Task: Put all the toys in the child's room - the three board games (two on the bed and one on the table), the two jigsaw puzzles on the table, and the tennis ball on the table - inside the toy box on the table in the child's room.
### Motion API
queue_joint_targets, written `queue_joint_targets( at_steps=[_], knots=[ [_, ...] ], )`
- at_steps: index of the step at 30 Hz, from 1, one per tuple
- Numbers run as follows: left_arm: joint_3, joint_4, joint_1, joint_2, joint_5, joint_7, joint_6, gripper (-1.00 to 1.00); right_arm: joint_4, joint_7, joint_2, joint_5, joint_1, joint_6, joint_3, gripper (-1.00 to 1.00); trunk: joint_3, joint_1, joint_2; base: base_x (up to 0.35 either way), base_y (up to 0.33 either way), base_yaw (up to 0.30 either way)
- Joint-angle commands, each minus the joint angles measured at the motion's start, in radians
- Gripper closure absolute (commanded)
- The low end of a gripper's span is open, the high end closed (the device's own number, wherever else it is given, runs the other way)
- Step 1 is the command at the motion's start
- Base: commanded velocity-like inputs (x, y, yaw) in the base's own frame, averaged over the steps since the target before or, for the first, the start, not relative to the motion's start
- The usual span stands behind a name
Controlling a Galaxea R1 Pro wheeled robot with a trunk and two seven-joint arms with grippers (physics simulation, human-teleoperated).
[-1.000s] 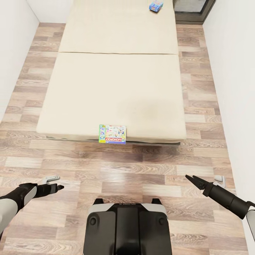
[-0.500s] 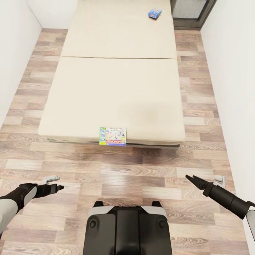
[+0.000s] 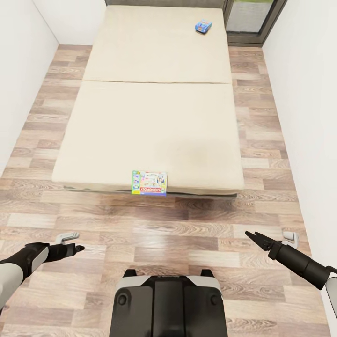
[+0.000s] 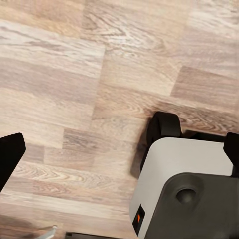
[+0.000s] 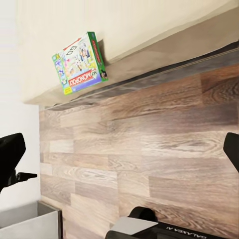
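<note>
- Left fingers [image 3: 75, 241] and right fingers [image 3: 252, 238]: spread, empty.
- Multicoloured game box [image 3: 149, 182] ahead of them, overhanging bed [image 3: 154, 117] edge; blue box [image 3: 203, 25] far beyond.
- Risk: a nudge tips it onto the floor [image 3: 187, 224].

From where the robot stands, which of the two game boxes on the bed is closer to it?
The multicoloured Monopoly box, at the bed's near edge. The small blue box lies at the far end.
</note>
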Motion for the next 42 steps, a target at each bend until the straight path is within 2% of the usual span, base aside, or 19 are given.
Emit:
queue_joint_targets(
  at_steps=[1, 15, 29, 35, 38, 42],
  knots=[
    [-0.008, -0.001, 0.001, 0.001, 0.01, -0.001, 0.006, -1.0, 0.0, 0.001, 0.0, -0.004, 0.0, 0.006, -0.001, -1.0, 0.001, 0.001, -0.001, 0.0, 0.0, 0.0],
    [-0.011, -0.001, 0.005, 0.001, 0.01, -0.001, 0.006, -1.0, 0.001, -0.004, 0.0, -0.004, 0.0, 0.006, -0.001, -1.0, 0.024, 0.001, -0.001, 0.0, 0.0, 0.0],
    [-0.015, 0.0, 0.005, 0.009, 0.005, 0.006, 0.006, -1.0, 0.0, -0.088, 0.0, -0.004, 0.0, 0.007, 0.0, -1.0, 0.047, 0.001, -0.001, 0.0, 0.0, 0.0],
    [-0.016, 0.0, 0.006, 0.008, -0.025, 0.069, 0.006, -1.0, 0.0, -0.148, 0.0, -0.005, 0.0, 0.008, 0.001, -1.0, 0.057, 0.001, -0.001, 0.0, 0.0, 0.0],
    [-0.017, 0.002, 0.006, 0.004, -0.054, 0.136, 0.006, -1.0, 0.0, -0.202, 0.0, -0.006, 0.0, 0.01, 0.001, -1.0, 0.062, 0.001, -0.001, 0.0, 0.0, 0.0],
    [-0.017, 0.003, 0.006, 0.001, -0.071, 0.205, 0.006, -1.0, 0.0, -0.265, 0.001, -0.008, 0.0, 0.012, 0.001, -1.0, 0.069, 0.001, -0.001, 0.0, 0.0, 0.0]
  ],
)
